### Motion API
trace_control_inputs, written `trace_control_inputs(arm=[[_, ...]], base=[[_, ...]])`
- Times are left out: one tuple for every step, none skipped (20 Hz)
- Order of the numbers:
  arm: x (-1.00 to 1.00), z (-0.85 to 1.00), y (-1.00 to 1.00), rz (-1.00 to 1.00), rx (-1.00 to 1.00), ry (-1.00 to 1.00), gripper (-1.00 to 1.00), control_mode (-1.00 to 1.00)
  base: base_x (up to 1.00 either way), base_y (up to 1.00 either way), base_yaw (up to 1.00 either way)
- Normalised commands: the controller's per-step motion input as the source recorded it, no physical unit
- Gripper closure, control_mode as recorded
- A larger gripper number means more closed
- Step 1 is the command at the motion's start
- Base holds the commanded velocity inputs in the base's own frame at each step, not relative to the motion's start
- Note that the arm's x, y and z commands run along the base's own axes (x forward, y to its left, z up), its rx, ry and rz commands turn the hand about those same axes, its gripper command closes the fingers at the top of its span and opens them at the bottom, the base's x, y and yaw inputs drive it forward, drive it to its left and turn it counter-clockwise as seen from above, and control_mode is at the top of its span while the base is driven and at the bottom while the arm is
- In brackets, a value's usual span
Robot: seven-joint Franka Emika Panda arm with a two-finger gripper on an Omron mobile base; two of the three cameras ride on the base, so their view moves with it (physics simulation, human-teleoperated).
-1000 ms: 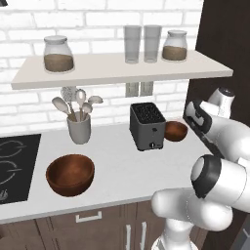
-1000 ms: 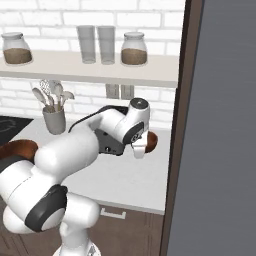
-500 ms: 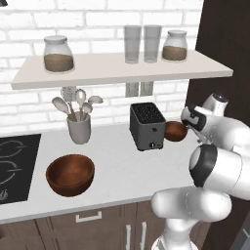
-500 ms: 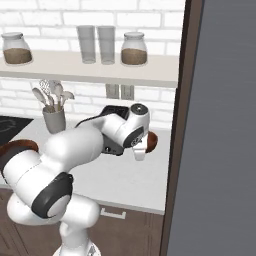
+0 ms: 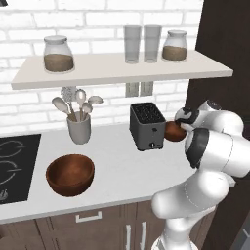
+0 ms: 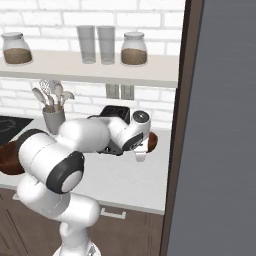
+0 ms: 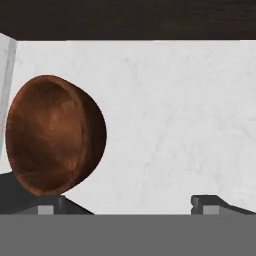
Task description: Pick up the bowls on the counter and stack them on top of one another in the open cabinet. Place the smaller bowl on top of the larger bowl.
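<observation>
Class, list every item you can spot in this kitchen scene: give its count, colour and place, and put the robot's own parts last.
Larger bowl: 1, dark brown, on the counter left of centre.
Smaller bowl: 1, reddish-brown, on the counter right of the toaster, at the tool.
Toaster: 1, dark grey, mid counter.
Utensil cup: 1, grey, holding pale utensils, by the wall.
Open cabinet: 1, off-white shelf on the brick wall.
Jars: 2, clear with brown contents, one at each end of the shelf.
Glasses: 2, clear, side by side between the jars.
Cooktop: 1, black, far left.
Arm: 1, white with dark joints.
Tool: 1, dark tips apart, smaller bowl off to one side.
</observation>
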Motion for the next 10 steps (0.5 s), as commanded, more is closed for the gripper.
trace_control_inputs(arm=[[0.45,-0.20,0.00,0.00,0.00,0.00,-1.00,-1.00],[0.44,-0.14,0.00,0.00,0.00,0.00,-1.00,-1.00],[0.45,-0.10,0.00,0.00,0.00,0.00,-1.00,-1.00],[0.46,-0.05,0.00,0.00,0.00,0.00,-1.00,-1.00],[0.46,-0.02,0.00,0.00,0.00,0.00,-1.00,-1.00],[0.44,-0.02,0.00,0.00,0.00,0.00,-1.00,-1.00],[0.42,-0.05,0.00,0.00,0.00,0.00,-1.00,-1.00],[0.39,-0.10,0.00,0.00,0.00,0.00,-1.00,-1.00],[0.36,-0.11,0.00,0.00,0.00,0.00,-1.00,-1.00],[0.38,-0.11,0.00,0.00,0.00,0.00,-1.00,-1.00]], base=[[0.00,0.00,0.00],[0.00,0.00,0.00],[0.00,0.00,0.00],[0.00,0.00,0.00],[0.00,0.00,0.00],[0.00,0.00,0.00],[0.00,0.00,0.00],[0.00,0.00,0.00],[0.00,0.00,0.00],[0.00,0.00,0.00]])
